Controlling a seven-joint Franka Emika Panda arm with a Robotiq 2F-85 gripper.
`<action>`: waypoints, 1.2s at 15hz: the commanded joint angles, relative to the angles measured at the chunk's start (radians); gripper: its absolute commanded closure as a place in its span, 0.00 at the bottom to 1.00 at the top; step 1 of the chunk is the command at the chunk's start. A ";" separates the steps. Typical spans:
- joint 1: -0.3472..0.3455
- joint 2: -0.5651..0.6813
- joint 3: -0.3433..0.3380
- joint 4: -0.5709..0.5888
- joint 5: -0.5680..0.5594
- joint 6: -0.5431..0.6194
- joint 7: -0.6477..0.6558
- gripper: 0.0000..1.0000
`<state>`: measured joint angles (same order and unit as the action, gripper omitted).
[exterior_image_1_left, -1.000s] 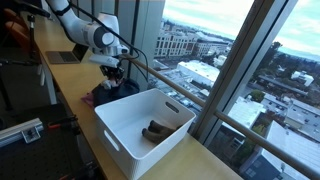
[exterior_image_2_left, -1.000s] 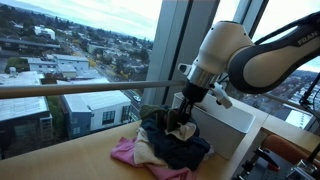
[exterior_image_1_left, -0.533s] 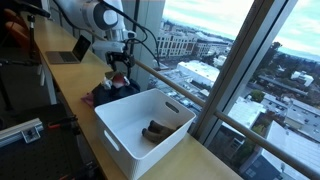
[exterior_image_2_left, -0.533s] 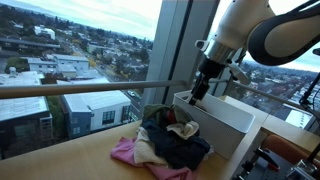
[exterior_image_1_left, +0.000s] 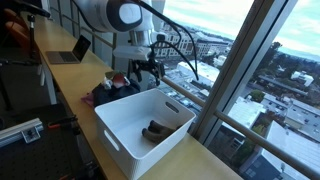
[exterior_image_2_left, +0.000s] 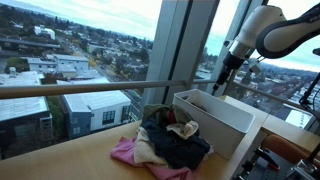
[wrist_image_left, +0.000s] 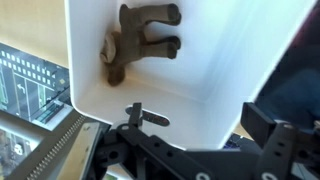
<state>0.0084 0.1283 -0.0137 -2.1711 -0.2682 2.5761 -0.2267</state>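
I work in a high-rise office: tall windows (exterior_image_1_left: 255, 70) overlook city rooftops (exterior_image_1_left: 195, 72), and a laptop (exterior_image_1_left: 72, 50) sits on the long counter (exterior_image_1_left: 70, 90).

In an exterior view, the gripper (exterior_image_2_left: 221, 86) hangs just above the white bin (exterior_image_2_left: 222, 121), over its window-side end. A pile of dark clothes (exterior_image_2_left: 172, 145) lies against the bin's wall, with a beige piece (exterior_image_2_left: 183, 129) on top and a pink cloth (exterior_image_2_left: 124, 152) on the side farthest from the bin.
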 joint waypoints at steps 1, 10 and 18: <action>-0.071 0.185 -0.046 0.070 0.006 0.122 -0.049 0.00; -0.093 0.562 -0.052 0.308 -0.003 0.210 -0.042 0.00; -0.017 0.705 -0.094 0.388 -0.031 0.229 -0.011 0.27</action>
<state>-0.0401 0.7838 -0.0881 -1.8167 -0.2724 2.7813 -0.2657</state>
